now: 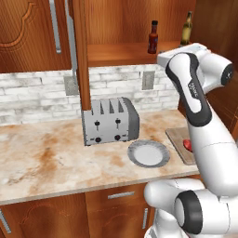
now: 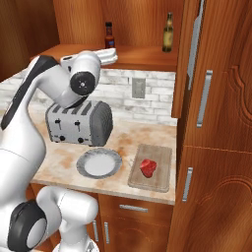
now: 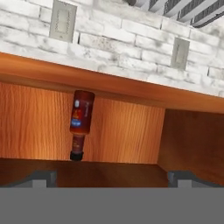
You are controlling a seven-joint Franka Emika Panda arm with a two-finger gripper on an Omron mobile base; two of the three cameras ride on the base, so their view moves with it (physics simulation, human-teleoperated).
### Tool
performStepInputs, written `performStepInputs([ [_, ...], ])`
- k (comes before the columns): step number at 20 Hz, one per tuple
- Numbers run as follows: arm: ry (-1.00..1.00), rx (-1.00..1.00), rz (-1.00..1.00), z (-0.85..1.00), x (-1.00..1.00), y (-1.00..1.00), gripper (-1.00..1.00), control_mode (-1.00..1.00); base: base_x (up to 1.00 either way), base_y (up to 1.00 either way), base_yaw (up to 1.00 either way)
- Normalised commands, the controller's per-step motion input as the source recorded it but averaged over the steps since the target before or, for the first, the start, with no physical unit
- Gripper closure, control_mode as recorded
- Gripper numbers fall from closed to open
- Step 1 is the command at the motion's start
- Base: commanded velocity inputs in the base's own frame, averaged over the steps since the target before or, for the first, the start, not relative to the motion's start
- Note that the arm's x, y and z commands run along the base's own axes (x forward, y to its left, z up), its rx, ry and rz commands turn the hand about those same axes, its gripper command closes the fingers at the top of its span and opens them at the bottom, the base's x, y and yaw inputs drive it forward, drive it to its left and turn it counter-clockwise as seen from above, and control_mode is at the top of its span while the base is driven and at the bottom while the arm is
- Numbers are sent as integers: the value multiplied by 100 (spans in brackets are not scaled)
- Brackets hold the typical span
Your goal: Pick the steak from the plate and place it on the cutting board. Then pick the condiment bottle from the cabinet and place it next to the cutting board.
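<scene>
The steak lies on the cutting board at the counter's right end; in the left base view the steak peeks out behind my arm on the board. The plate sits bare in front of the toaster. The condiment bottle stands upright on the cabinet's open shelf. My gripper is raised to shelf height, open, nothing between its fingertips. The hand view is rolled upside down, so the bottle hangs cap-down, ahead and slightly left of centre.
A taller olive-green bottle stands on the same shelf, right of the condiment bottle. A silver toaster sits against the brick backsplash. An open cabinet door juts out on the right.
</scene>
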Motion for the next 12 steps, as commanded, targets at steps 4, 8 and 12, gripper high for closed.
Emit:
performStepInputs([
  [4,0,3,-8,10,14,0,-100,-100,0,0,0],
  [8,0,5,-7,8,12,-3,-100,-100,0,0,0],
  [12,0,6,-7,10,9,-5,-100,-100,0,0,0],
])
